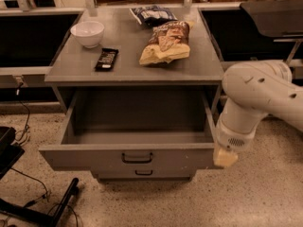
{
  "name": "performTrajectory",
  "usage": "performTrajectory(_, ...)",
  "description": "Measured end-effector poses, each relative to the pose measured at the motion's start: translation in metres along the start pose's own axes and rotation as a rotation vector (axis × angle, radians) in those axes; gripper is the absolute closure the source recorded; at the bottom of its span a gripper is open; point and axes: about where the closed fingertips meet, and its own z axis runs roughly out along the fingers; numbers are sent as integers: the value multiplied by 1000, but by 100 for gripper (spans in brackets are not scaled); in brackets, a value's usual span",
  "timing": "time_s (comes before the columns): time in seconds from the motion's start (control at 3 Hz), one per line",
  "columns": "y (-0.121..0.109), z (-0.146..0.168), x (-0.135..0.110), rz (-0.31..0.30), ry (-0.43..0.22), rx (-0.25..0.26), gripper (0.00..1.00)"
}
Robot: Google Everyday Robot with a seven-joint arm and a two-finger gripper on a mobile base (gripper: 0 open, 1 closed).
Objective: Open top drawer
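The top drawer (94,157) of the grey cabinet stands pulled far out, its deep plain grey box showing empty. Its small black bar handle (137,158) sits at the centre of the flat front. A lower drawer front (142,175) with a like handle shows just beneath it. My gripper (224,157) hangs at the end of the white arm (258,96), just off the drawer's right front corner, beside it.
On the cabinet top (75,70) lie a white bowl (87,33), a black remote (106,59), a tan chip bag (166,42) and a dark snack bag (152,14). Black cables and a stand leg (42,207) lie on the speckled floor at left.
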Motion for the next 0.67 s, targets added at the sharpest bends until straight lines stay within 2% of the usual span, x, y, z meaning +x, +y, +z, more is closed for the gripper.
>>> performTrajectory(0.33, 37, 8, 16, -16, 17, -58, 100)
performTrajectory(0.67, 39, 10, 17, -16, 20, -61, 81)
